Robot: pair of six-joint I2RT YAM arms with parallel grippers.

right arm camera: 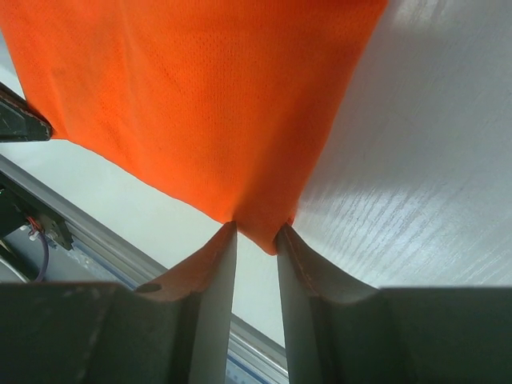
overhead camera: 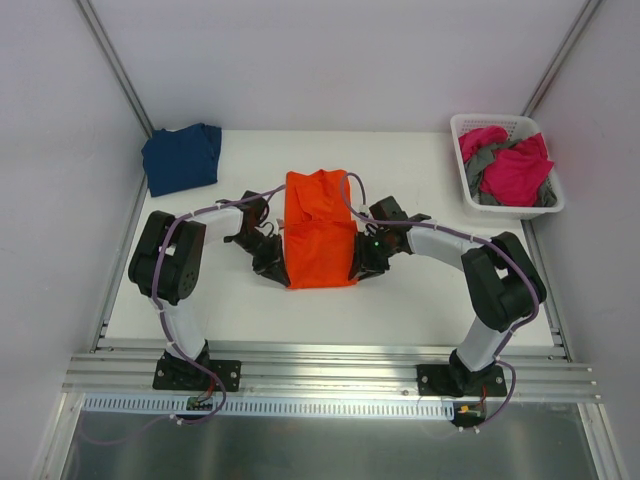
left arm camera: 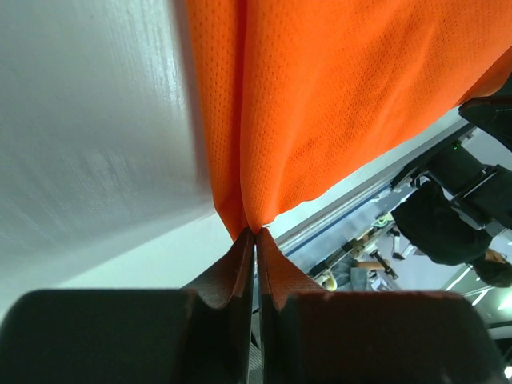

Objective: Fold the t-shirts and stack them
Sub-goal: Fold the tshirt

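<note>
Top external: left pincer [overhead camera: 281,273], right pincer [overhead camera: 356,272] at orange t-shirt [overhead camera: 320,230] near corners.

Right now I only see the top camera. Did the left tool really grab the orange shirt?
Observer: Yes. Its wrist view shows the left tool shut, pinching a corner of the orange shirt.
Operator: And the other one?
Observer: The right tool is open, with another shirt corner sitting between its tips.
Operator: Is the cloth smooth?
Observer: Up close it is a fine mesh full of tiny holes.
</note>
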